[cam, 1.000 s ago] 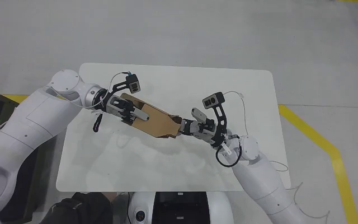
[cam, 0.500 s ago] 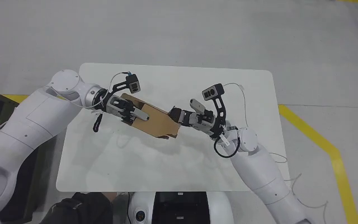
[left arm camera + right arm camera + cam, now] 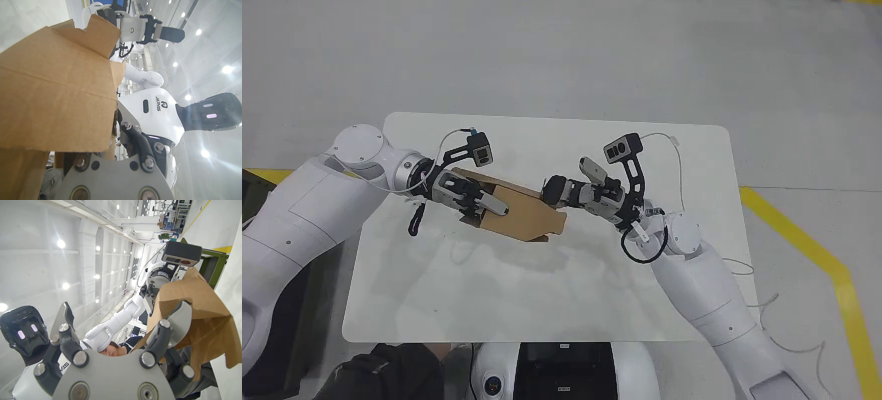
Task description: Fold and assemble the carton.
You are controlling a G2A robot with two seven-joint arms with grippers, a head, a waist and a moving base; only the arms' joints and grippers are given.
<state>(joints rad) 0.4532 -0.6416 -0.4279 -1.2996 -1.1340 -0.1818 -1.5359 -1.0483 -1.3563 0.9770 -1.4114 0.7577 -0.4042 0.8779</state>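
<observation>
Brown cardboard first: from above, you see the carton (image 3: 517, 210) held above the table (image 3: 672, 150), spanning the gap between your two pincers. The left pincer (image 3: 482, 203) is clamped on the carton's wall at its own end, most likely to anchor it while the other end is worked. The right pincer (image 3: 572, 180) sits at the opposite end, spread wide, with one finger against the end flap.

Turn to the left wrist view: the carton (image 3: 56, 85) runs along one side of the pincer, gripped close in. Beyond its far edge the right pincer stands splayed.

In your right wrist view, one finger (image 3: 179, 315) is tucked into the carton's open mouth, while the other finger (image 3: 65, 313) hangs in free air. I judge that this spread is meant to push the flap, not grip it.
</observation>
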